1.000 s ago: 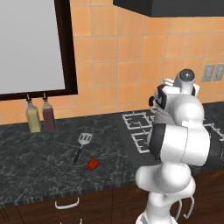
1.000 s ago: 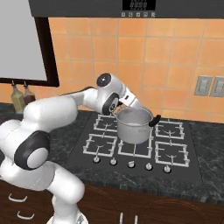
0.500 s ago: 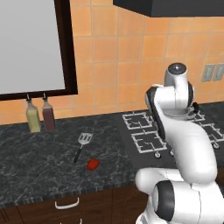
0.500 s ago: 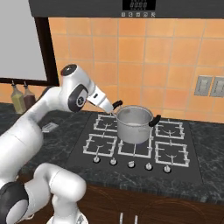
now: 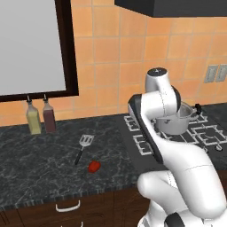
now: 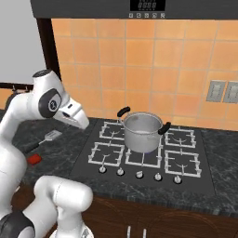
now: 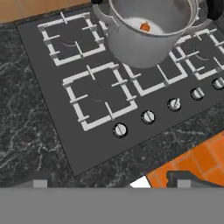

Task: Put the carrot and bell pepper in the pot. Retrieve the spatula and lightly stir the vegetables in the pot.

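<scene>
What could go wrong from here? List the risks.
1. The pepper lies close beside the spatula; fingers coming down for it may knock the spatula askew.
2. The pepper is small and rounded, so it may squirt out of a pinch.
3. The pot stands on the stove; the swinging arm could clip its handle.

Silvery pot (image 6: 142, 132), red bell pepper (image 5: 94, 166)

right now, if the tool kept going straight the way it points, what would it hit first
Probably the stove top: the hand view looks down on its grates and knobs, left of the pot. The open tool carries nothing, and nothing seems to lie between, though depth is hard to judge.
</scene>
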Motion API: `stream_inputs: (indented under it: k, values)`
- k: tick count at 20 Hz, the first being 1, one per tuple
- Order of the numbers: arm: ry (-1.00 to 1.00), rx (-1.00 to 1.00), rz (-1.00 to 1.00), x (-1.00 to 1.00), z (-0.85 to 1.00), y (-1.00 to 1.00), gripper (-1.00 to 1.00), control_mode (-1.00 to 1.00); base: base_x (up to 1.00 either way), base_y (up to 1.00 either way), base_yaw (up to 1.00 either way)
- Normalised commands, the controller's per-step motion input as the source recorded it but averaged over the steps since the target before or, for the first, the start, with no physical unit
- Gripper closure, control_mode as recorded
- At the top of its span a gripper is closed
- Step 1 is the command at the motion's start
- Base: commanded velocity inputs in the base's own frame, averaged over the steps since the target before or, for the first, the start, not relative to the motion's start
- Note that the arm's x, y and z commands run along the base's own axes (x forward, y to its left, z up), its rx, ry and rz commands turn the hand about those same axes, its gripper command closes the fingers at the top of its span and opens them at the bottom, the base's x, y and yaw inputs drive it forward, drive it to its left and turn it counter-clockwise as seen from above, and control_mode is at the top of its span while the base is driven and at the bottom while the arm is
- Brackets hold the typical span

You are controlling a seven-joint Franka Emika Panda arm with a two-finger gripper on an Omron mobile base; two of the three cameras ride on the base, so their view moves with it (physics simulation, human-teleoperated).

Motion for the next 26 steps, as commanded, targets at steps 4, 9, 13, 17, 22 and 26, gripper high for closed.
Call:
stream_inputs:
  k: [4, 9, 13, 17, 22, 26]
  values:
    - [0.29, 0.03, 0.07, -0.38, -0.30, 1.00, -1.00, -1.00, 0.00, 0.00, 0.00]
    - [0.21, 0.00, 0.03, -0.43, -0.44, 1.00, -1.00, -1.00, 0.00, 0.00, 0.00]
    - [0.20, 0.00, 0.00, -0.14, -0.51, 1.00, -1.00, -1.00, 0.00, 0.00, 0.00]
    - [0.19, 0.00, 0.00, 0.08, -0.56, 0.97, -1.00, -1.00, 0.00, 0.00, 0.00]
    - [0.04, 0.00, -0.04, 0.53, -0.53, 0.62, -1.00, -1.00, 0.00, 0.00, 0.00]
    - [0.00, 0.00, -0.09, 0.48, -0.62, 0.24, -1.00, -1.00, 0.00, 0.00, 0.00]
